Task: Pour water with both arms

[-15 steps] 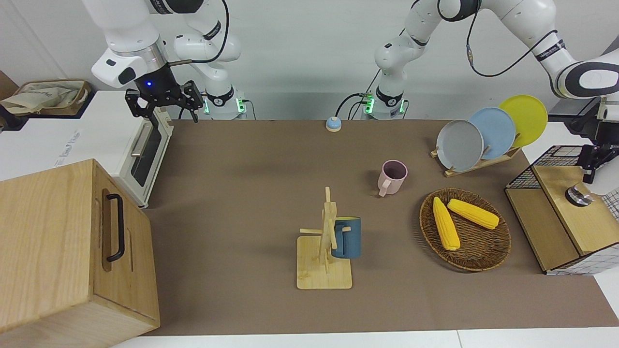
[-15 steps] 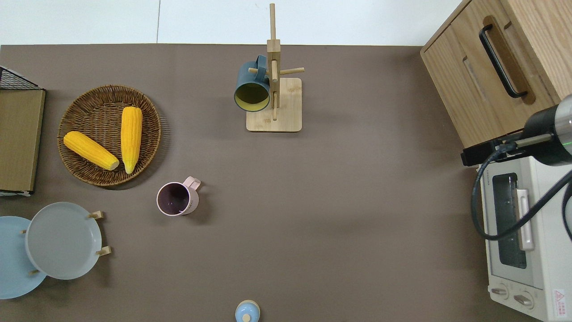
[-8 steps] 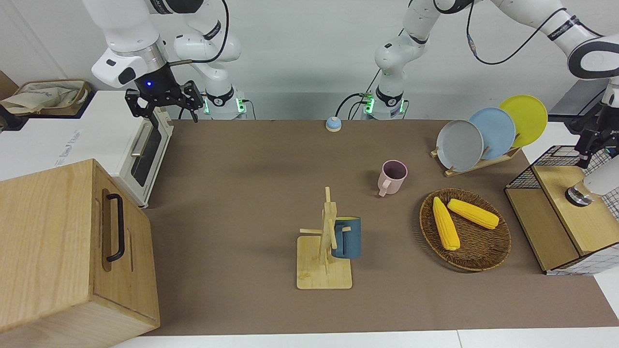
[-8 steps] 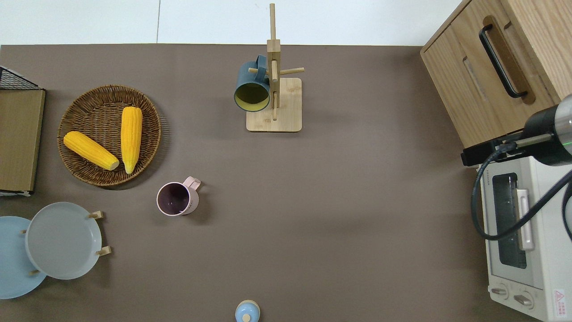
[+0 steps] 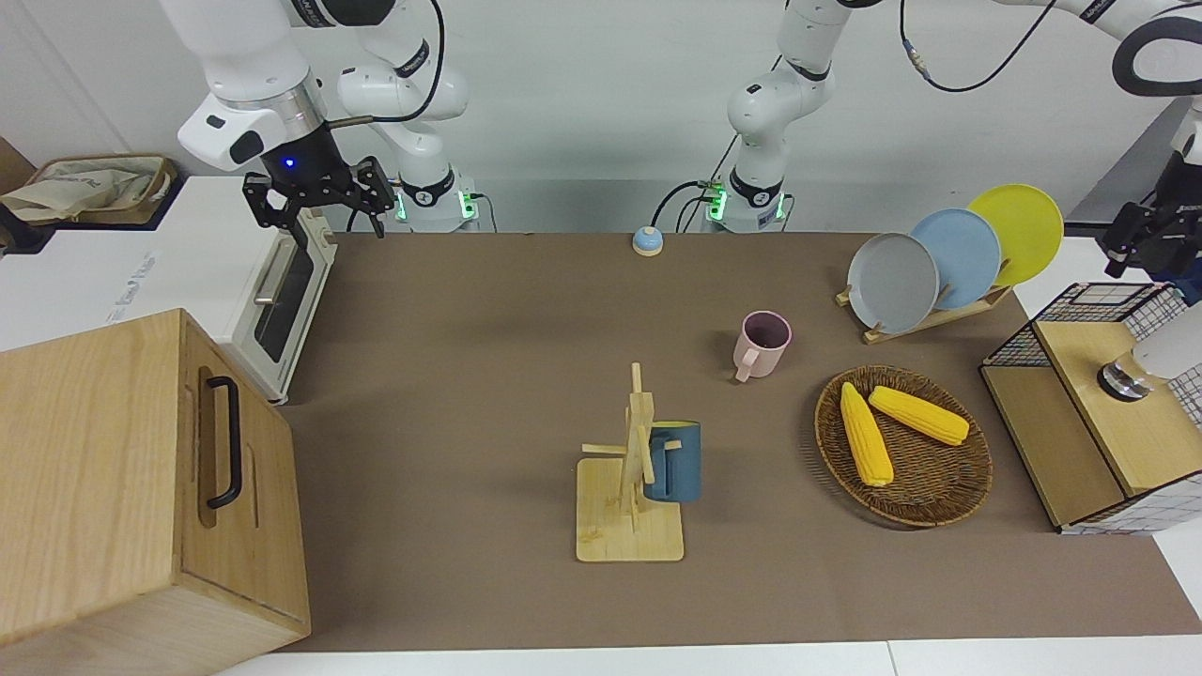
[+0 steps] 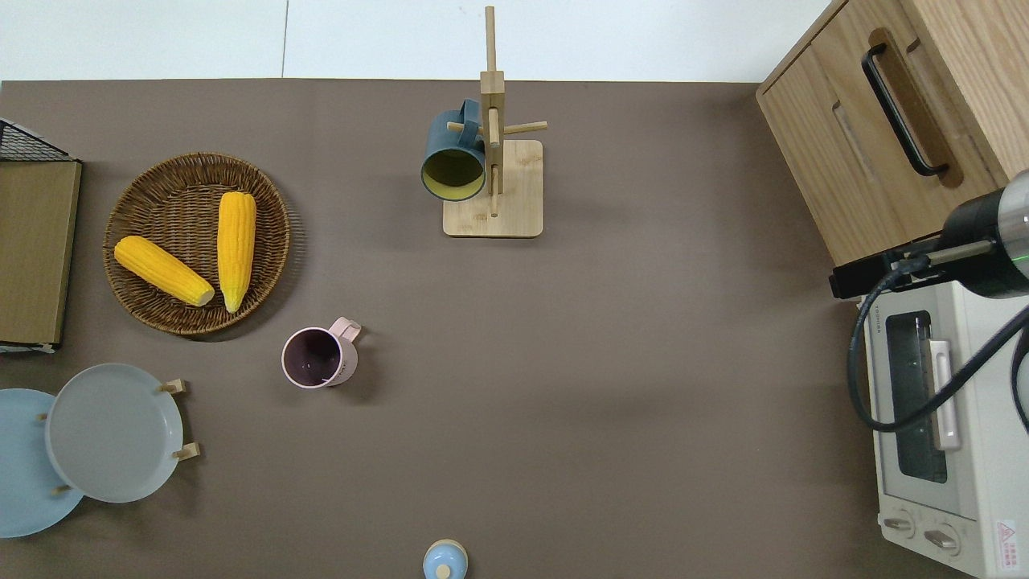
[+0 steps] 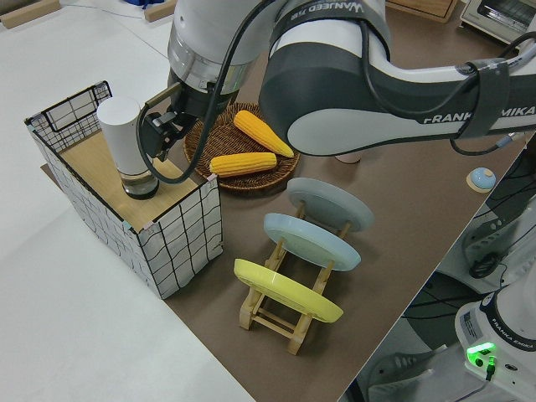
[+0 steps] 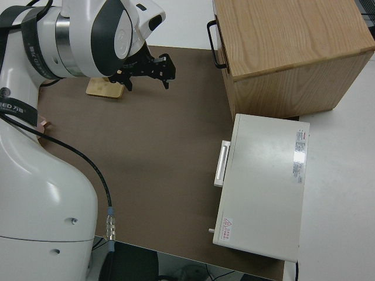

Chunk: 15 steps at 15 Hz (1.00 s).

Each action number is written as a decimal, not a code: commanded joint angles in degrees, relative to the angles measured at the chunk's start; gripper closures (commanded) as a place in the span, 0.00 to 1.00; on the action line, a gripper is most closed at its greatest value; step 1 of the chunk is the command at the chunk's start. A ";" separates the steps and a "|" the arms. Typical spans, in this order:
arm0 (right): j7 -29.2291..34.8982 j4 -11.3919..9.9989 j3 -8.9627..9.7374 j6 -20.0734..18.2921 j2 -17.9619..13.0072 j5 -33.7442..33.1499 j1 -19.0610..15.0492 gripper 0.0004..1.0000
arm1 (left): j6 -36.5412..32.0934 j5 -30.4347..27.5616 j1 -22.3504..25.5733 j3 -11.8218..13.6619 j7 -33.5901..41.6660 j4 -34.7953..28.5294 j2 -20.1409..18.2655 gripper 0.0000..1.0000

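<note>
A white bottle point(image 7: 124, 142) with a metal base stands upright on the wooden board in a wire crate point(image 7: 180, 239) at the left arm's end of the table; it also shows in the front view point(image 5: 1160, 355). My left gripper point(image 7: 161, 134) hangs close beside the bottle, up in the air point(image 5: 1141, 246). A pink mug point(image 5: 762, 344) stands upright on the brown mat point(image 6: 563, 362). A blue mug point(image 6: 454, 161) hangs on a wooden mug rack point(image 6: 514, 217). My right arm is parked, its gripper point(image 5: 319, 202) open and empty.
A wicker basket point(image 6: 145, 310) holds two corn cobs point(image 6: 235, 245). A plate rack point(image 5: 925, 324) holds three plates. A white toaster oven point(image 6: 981, 498) and a wooden cabinet point(image 5: 103, 469) stand at the right arm's end. A small blue bell point(image 5: 647, 241) lies near the robots.
My left gripper has drawn away from the white bottle, moving higher in the front view. The right arm, the mugs and the bottle have not moved.
</note>
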 commanded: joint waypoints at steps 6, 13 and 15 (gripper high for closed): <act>-0.01 -0.10 0.10 0.39 -0.46 -0.20 -0.17 0.01 | -11.13 8.05 -2.57 -8.48 -16.99 0.06 -5.01 0.00; -0.01 -0.10 0.10 0.39 -0.46 -0.20 -0.17 0.01 | -17.20 7.61 -2.57 -13.68 -20.78 1.73 -5.36 0.00; -0.01 -0.10 0.10 0.39 -0.46 -0.20 -0.17 0.01 | -18.08 7.35 -2.57 -14.38 -20.87 1.73 -5.36 0.00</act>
